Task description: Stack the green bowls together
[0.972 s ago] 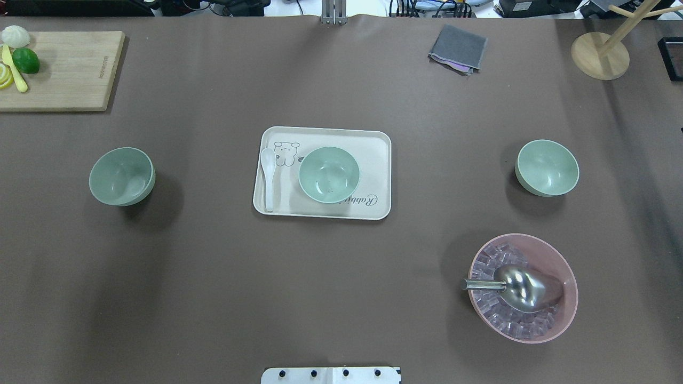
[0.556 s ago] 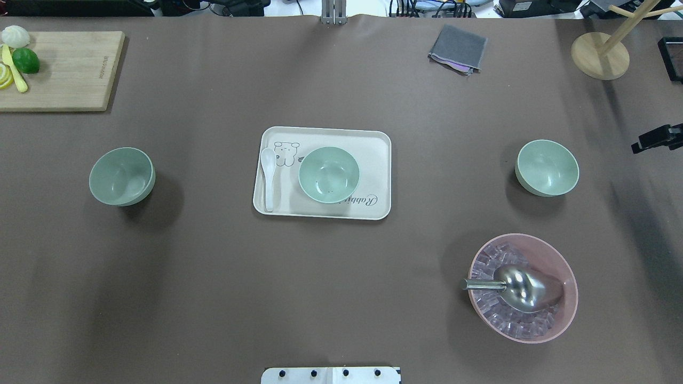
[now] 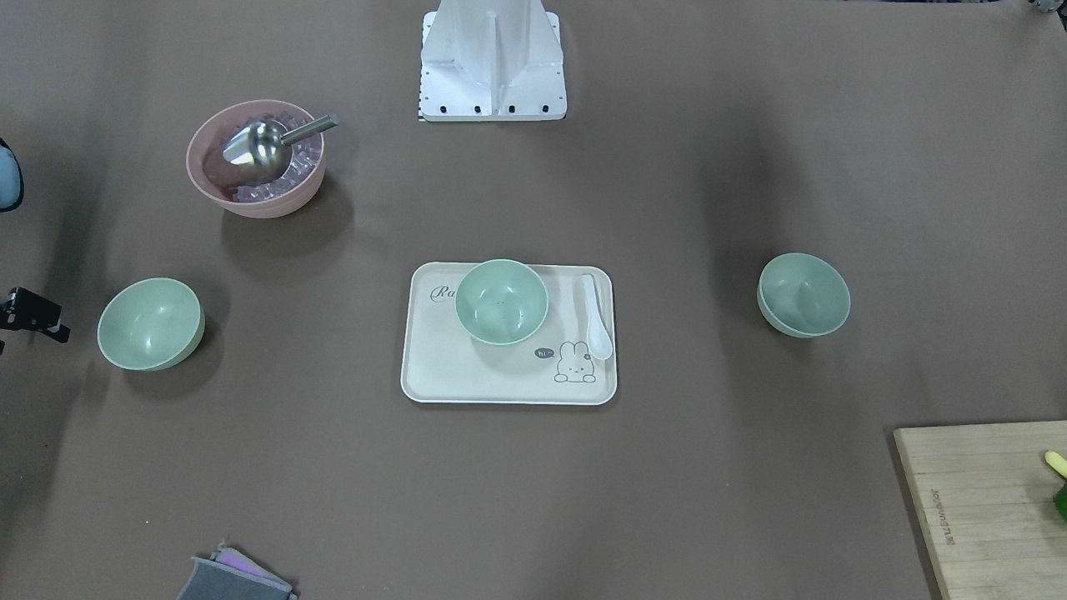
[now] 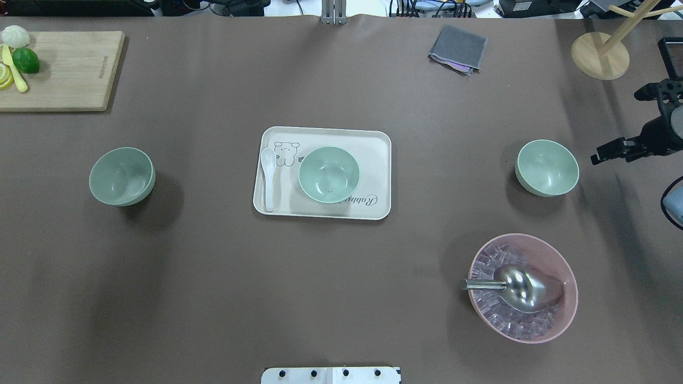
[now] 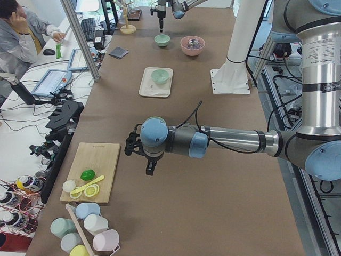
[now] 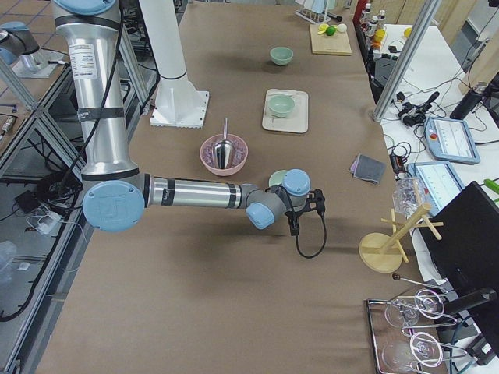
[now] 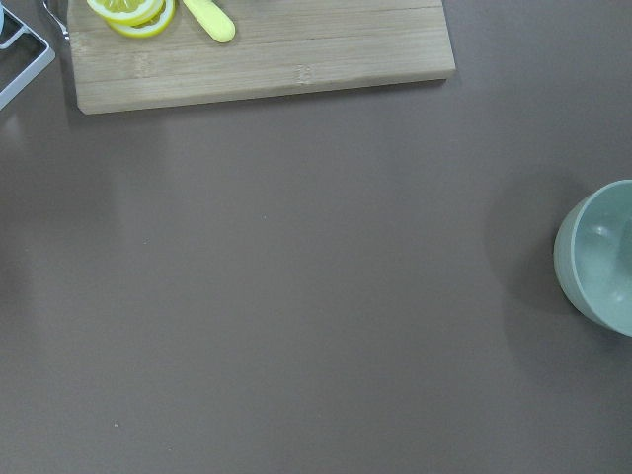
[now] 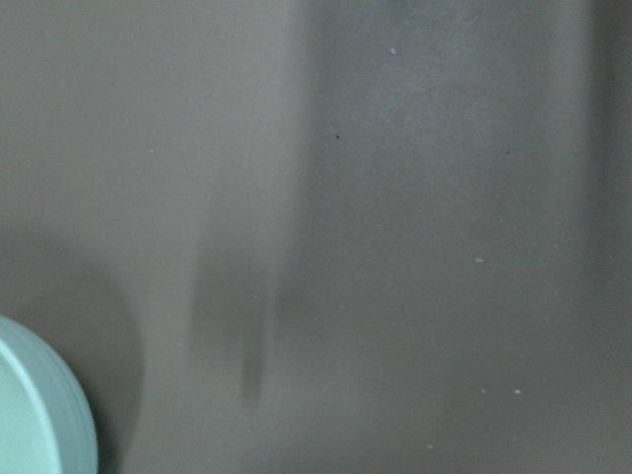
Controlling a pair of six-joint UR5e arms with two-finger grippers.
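Note:
Three pale green bowls stand apart. The left bowl (image 4: 121,176) is on the bare table and also shows at the right edge of the left wrist view (image 7: 602,257). The middle bowl (image 4: 328,174) stands on the cream tray (image 4: 373,160). The right bowl (image 4: 547,167) sits on the table. My right gripper (image 4: 600,156) hangs just right of it, apart from it; I cannot tell whether it is open or shut. The right wrist view shows only the bowl's rim (image 8: 39,415). My left gripper (image 5: 150,169) shows only in the exterior left view, near the cutting board.
A pink bowl (image 4: 533,237) with ice and a metal scoop (image 4: 525,288) stands near the right bowl. A white spoon (image 4: 268,176) lies on the tray. A cutting board (image 4: 69,69) with fruit, a grey cloth (image 4: 459,48) and a wooden stand (image 4: 600,56) line the far edge.
My right arm has come into the overhead view from the right edge and moved left toward the right bowl. The bowls have not moved.

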